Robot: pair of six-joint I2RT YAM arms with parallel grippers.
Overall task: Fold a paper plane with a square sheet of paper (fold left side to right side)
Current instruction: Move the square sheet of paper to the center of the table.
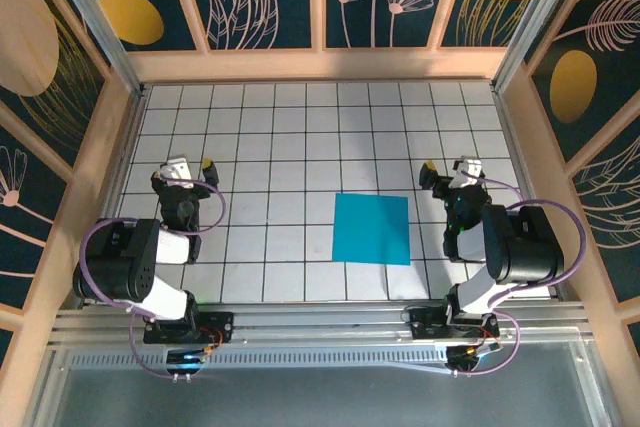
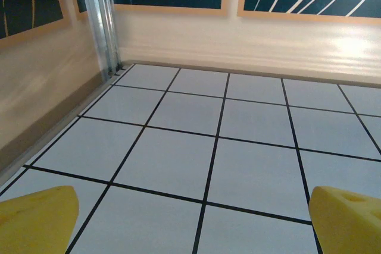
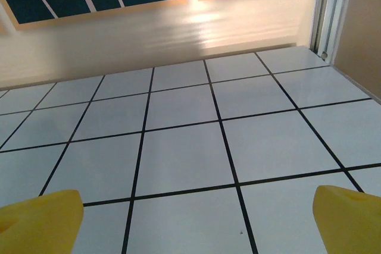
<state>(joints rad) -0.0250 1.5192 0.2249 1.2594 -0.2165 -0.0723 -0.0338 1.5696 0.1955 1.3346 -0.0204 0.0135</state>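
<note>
Both arms folded back, left hand (image 1: 188, 171) and right hand (image 1: 447, 173) fingers apart — paper (image 1: 371, 228) flat between.

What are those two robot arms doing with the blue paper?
Nothing yet. The paper lies flat and unfolded on the tiled table, nearer the right hand than the left hand. Both hands are open and hold nothing, one on each side of the table, and neither touches the paper. No fold for the plane has been made.
</note>
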